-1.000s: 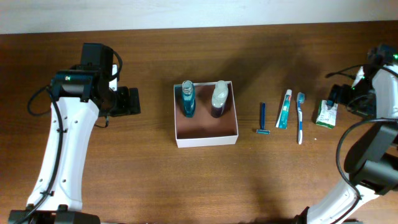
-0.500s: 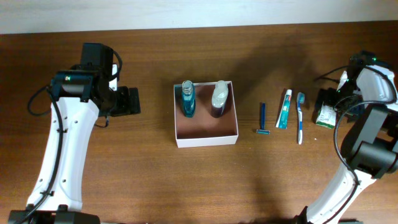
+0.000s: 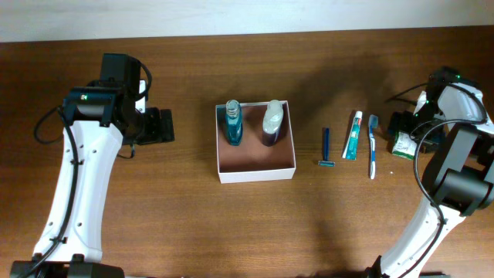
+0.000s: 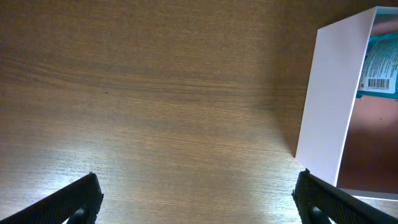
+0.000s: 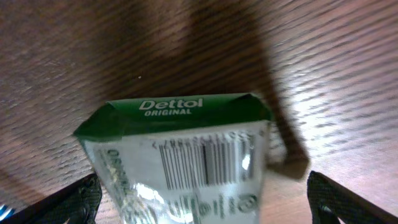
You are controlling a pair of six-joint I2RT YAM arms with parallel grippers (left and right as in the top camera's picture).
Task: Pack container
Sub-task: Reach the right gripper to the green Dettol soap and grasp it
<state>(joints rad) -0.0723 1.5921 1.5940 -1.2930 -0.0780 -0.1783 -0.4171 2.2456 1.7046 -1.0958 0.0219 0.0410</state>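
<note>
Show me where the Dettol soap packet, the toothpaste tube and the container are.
Dettol soap packet (image 5: 199,165): right wrist view, on its barcode panel.
toothpaste tube (image 3: 352,137): overhead view, on the middle of the tube's body.
container (image 3: 257,175): overhead view, on its near white wall.

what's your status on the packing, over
Left gripper open, empty, apart from container. Right gripper open over soap packet. Container holds two bottles; razor, toothpaste, toothbrush lie outside it. Nothing in the way.
</note>
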